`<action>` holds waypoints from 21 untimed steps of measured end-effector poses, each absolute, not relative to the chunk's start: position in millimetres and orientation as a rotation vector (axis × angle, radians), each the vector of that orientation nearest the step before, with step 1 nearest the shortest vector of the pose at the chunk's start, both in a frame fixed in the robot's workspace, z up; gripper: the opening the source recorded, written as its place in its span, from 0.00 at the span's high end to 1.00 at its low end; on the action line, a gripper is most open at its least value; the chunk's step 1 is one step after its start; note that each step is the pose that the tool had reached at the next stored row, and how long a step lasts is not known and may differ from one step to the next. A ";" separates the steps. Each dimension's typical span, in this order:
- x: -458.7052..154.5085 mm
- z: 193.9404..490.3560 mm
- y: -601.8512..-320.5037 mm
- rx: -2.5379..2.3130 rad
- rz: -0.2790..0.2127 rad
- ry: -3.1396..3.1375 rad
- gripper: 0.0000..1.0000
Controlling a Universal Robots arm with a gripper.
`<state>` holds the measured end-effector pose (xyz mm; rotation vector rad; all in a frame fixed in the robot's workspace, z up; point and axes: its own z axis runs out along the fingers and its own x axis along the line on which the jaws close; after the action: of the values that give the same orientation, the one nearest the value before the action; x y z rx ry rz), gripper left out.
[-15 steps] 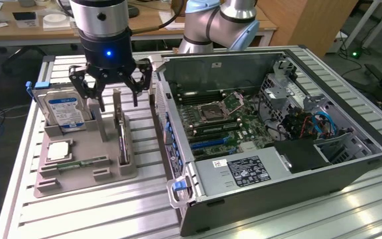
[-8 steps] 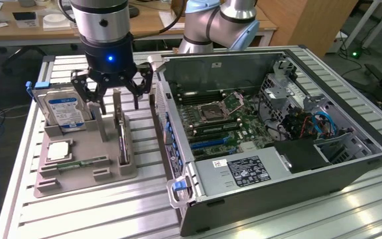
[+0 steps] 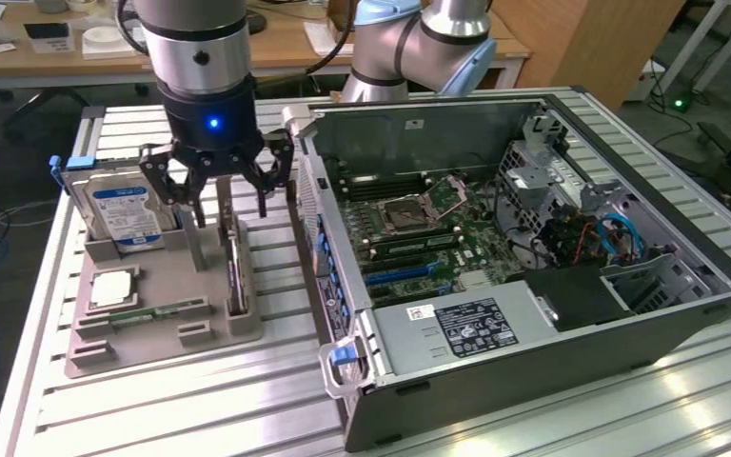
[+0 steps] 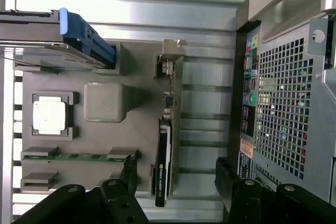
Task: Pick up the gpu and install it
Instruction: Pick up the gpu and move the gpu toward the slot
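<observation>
The gpu (image 3: 232, 259) is a thin dark card with a silvery end bracket, standing on its edge in a slot of the grey holder tray (image 3: 213, 328). My gripper (image 3: 220, 190) hangs open above the card's middle. One finger is on each side of the card and neither touches it. In the wrist view the gpu (image 4: 168, 145) runs between my two dark fingertips (image 4: 128, 174), and my gripper (image 4: 176, 178) holds nothing. The open computer case (image 3: 531, 238) lies beside the tray, its motherboard (image 3: 417, 228) exposed.
On the grey tray (image 4: 142, 77) a silver hard drive (image 3: 125, 209) with a blue-white label stands upright, beside a square chip (image 3: 111, 286) and a green memory stick (image 3: 156, 312). The case wall (image 4: 283, 93) is close to the gpu. A second arm (image 3: 417, 48) stands behind the case.
</observation>
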<state>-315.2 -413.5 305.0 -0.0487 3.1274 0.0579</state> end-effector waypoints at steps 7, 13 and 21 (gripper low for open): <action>-317.5 292.8 -413.6 -0.019 0.052 3.128 0.29; -317.5 283.9 -413.8 -0.015 0.051 3.127 0.29; -317.5 269.5 -413.9 -0.011 0.050 3.128 0.29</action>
<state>-317.5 -413.9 269.5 -0.0106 3.1276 0.0501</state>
